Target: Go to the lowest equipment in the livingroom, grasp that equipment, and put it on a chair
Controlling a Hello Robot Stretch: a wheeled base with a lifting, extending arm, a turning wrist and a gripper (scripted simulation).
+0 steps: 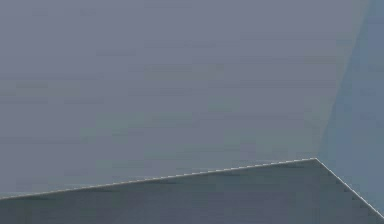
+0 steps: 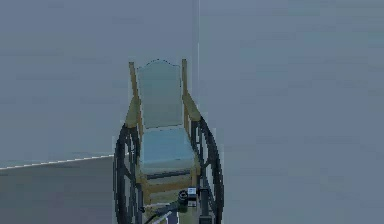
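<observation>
A chair (image 2: 165,120) on two large dark wheels stands against the grey wall in the arm side view, with a wooden frame and a pale blue-grey seat and back. At the bottom edge the arm's end (image 2: 203,205) rises in front of the seat, with small white marker squares (image 2: 188,196) on it. The gripper (image 2: 168,211) is a dark shape left of the squares, low before the chair's front and between its wheels. I cannot tell whether it holds anything.
The forward view faces a bare grey wall (image 1: 170,80) close ahead, which meets a second wall (image 1: 360,100) in a corner at the right. A strip of dark floor (image 1: 200,200) lies below. In the arm side view, floor (image 2: 50,195) lies left of the chair.
</observation>
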